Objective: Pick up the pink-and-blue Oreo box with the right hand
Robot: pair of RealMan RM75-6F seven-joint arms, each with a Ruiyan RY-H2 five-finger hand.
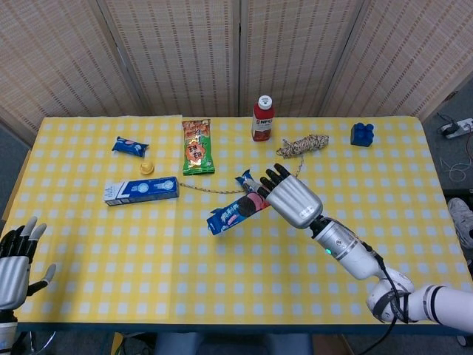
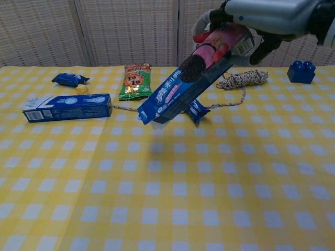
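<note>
With my right robot hand (image 1: 290,200) grasping the pink-and-blue Oreo box (image 2: 191,79) by its upper end, clear above the table (image 1: 222,281), I'd hold my wrist steady so the tilted box can't slip.

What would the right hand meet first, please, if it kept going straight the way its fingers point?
Probably the small blue snack packet lying just beyond the right hand, which holds the Oreo box aloft. The hand looks raised, so it might pass above the packet; depth is unclear.
</note>
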